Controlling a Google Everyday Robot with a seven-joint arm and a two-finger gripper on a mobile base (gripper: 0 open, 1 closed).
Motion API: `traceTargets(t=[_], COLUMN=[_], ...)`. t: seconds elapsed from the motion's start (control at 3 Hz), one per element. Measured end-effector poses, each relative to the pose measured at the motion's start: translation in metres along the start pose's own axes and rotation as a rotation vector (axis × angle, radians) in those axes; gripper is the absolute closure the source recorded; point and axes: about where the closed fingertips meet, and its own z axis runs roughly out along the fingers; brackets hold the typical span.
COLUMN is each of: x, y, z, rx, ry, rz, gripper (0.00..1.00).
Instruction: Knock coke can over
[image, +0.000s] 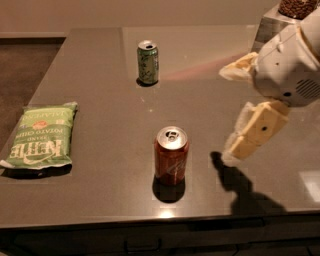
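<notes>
The coke can (171, 156), red-orange with a silver pull-tab top, stands upright near the front edge of the dark table (100, 95). My gripper (228, 112) hangs above the table to the can's right, a short gap away and not touching it. Its two pale fingers (257, 129) are spread apart, one above the other, with nothing between them. The gripper's shadow falls on the table right of the can.
A green can (148, 62) stands upright at the back centre. A green bag of potato chips (42, 134) lies flat at the left. A silver box topped with a bowl of dark items (296, 8) sits at the back right corner.
</notes>
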Motion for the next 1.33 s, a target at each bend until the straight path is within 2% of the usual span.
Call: traceTargets(t=[0.33, 0.67, 1.33], x=[-0.032, -0.045, -0.048], y=[0.019, 0.031, 0.041], z=[0.038, 0.064, 0.094], rx=[-0.061, -0.096, -0.131], ry=[-0.068, -0.098, -0.137], rz=[-0.008, 0.001, 0.046], gripper=[0.0, 0.0, 0.0])
